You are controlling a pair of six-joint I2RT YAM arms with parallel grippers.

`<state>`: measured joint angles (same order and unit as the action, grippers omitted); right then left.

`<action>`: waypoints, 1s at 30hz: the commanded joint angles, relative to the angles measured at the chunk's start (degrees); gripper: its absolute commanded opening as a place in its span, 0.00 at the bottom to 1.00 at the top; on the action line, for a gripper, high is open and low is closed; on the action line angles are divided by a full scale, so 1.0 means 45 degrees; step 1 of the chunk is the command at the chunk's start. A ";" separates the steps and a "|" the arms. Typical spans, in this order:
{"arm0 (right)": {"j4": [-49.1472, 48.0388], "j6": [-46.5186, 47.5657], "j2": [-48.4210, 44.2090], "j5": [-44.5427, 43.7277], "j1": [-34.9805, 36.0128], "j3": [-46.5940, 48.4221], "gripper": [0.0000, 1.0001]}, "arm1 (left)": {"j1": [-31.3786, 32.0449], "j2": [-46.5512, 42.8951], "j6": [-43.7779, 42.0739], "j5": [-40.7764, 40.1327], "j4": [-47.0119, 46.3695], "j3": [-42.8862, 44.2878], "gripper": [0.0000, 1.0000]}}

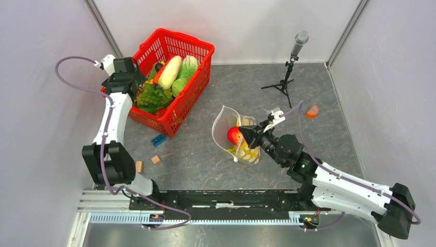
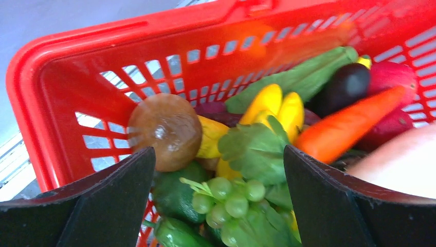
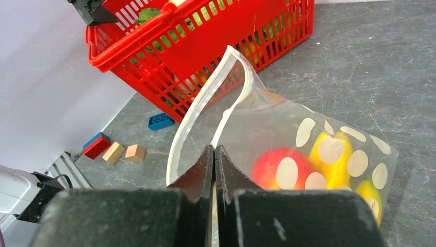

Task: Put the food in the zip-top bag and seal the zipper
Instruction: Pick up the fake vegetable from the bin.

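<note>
**Right fingers pinched on bag rim; left jaws wide over basket**

Right gripper (image 3: 214,149), closest in the right wrist view: both fingers pressed together with no gap, nipping the zip-top bag (image 3: 288,118) at its mouth edge. The whitish zipper (image 3: 198,105) rises from the pinch in a tall loop, so the mouth stands open and faces the red basket (image 3: 195,56).

Bag body hangs over the grey table (image 1: 216,170), near mid-table and right of the basket. Inside, seen through the dotted film: a red round piece (image 3: 267,167) and yellow pieces (image 3: 334,164) beside it, toward the closed end.

Left gripper (image 2: 218,154): jaws spread wide, nothing between them, hanging over the basket's near-left corner. Below it, a heap of food:
- brown round piece (image 2: 164,131) against the basket wall
- green grapes (image 2: 231,198) directly under the gap
- green leaf (image 2: 254,149)
- yellow pepper-like piece (image 2: 280,105)
- orange carrot (image 2: 344,128)
- dark aubergine (image 2: 344,85)
- long white piece (image 1: 169,72) lying on top

Outside the basket: blue brick (image 1: 158,140) just beside its near corner; two wooden cubes (image 1: 156,159) nearer the arm bases. Microphone on a tripod (image 1: 290,62) stands at the far side. Small orange piece (image 1: 312,110) sits alone to the right, well apart from the bag.
</note>
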<state>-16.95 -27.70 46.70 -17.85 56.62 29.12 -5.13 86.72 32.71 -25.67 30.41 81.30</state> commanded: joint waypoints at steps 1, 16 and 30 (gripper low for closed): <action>-0.0536 0.0786 0.0274 0.0167 0.0045 0.0423 0.03 | -0.0397 0.0357 0.0747 -0.0718 0.0083 0.0518 1.00; 0.0062 0.0835 0.1084 -0.0157 0.0018 0.1204 0.04 | -0.0832 0.1775 0.2277 -0.0939 0.0470 0.0998 0.98; 0.0426 -0.0052 0.1163 -0.0264 0.0015 0.1319 0.03 | -0.0834 0.2633 0.3431 -0.3842 0.1912 0.1236 0.97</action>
<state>-14.48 -26.57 51.62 -18.20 56.62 32.47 -7.86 96.40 44.62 -35.16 32.16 84.75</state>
